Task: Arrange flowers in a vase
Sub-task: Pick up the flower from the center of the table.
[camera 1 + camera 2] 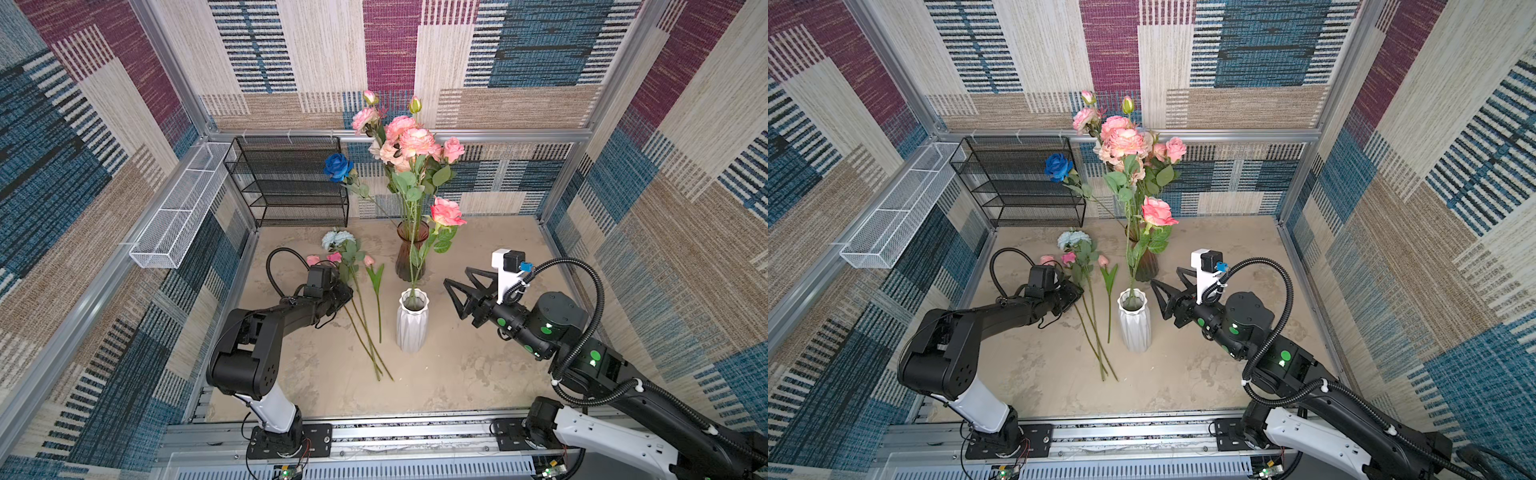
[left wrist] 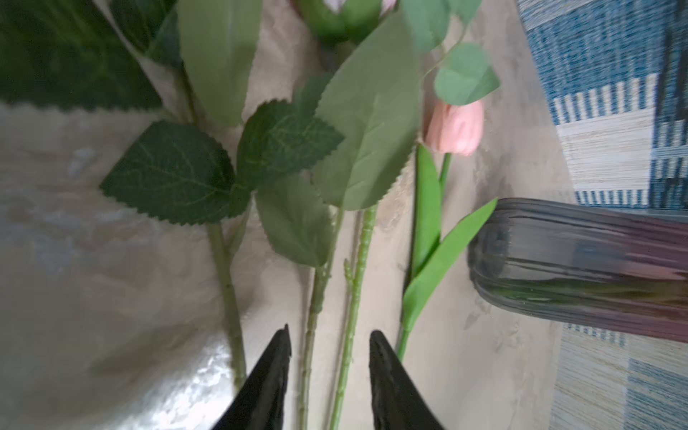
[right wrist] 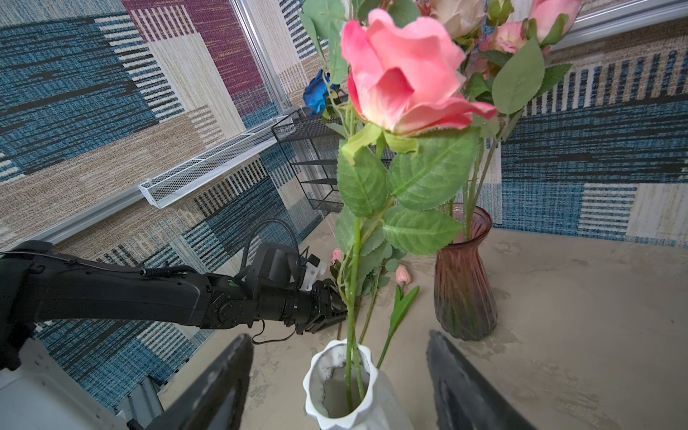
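A white ribbed vase [image 1: 412, 320] [image 3: 342, 387] stands mid-table with two pink flowers [image 1: 446, 212] [image 3: 405, 70] in it. Behind it a dark red glass vase [image 1: 411, 249] [image 2: 580, 264] holds a bunch of pink flowers [image 1: 411, 141] and a deep blue rose [image 1: 337, 166]. Flat on the table to the left lie a pale blue flower [image 1: 338, 239], a short pink tulip [image 1: 368, 261] [image 2: 456, 128] and long stems. My left gripper [image 1: 348, 293] [image 2: 329, 338] is low over them, open, with two stems [image 2: 353, 298] in the gap, untouched. My right gripper [image 1: 456, 275] [image 3: 338, 335] hovers open to the right of the white vase, holding nothing.
A black mesh shelf [image 1: 286, 178] stands at the back left. A white mesh basket [image 1: 183, 208] hangs on the left wall. Patterned walls close in three sides, and a metal rail [image 1: 415, 434] runs along the front edge.
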{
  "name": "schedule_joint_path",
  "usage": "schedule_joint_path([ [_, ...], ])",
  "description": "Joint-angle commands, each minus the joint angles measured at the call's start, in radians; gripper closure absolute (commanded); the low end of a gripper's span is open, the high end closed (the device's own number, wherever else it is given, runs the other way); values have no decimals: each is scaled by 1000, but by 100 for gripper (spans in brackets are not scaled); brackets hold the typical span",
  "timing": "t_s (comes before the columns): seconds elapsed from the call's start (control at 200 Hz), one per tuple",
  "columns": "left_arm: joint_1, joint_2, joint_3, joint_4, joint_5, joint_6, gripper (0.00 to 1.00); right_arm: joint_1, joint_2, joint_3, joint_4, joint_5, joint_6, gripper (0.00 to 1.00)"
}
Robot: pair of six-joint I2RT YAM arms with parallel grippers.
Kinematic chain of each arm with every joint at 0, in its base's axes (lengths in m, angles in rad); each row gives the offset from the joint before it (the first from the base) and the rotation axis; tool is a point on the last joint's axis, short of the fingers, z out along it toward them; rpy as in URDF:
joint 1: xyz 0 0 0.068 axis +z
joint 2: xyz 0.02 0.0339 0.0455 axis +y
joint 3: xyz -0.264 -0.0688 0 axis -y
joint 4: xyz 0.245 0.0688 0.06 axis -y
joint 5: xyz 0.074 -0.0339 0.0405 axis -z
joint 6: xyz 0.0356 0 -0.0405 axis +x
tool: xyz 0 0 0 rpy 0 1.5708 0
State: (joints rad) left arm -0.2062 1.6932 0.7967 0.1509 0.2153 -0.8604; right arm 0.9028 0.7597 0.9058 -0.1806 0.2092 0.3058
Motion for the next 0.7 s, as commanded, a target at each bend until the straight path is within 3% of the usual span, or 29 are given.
schedule_joint_path([
  [0.0,-5,26,18,-8,-22,43,56,1,-3,4,12,-4,2,24],
  [0.245,-14,75,73,-105,-115,86,60,1,0,4,12,-3,0,25],
  [0.451,-20,133,120,-151,-147,114,75,1,4,-1,21,-8,-1,25],
  [0.601,-21,155,126,-113,-120,101,80,1,2,1,16,-11,-1,25],
  [0.696,-22,143,120,-99,-108,95,89,1,-2,4,12,-6,-1,25],
])
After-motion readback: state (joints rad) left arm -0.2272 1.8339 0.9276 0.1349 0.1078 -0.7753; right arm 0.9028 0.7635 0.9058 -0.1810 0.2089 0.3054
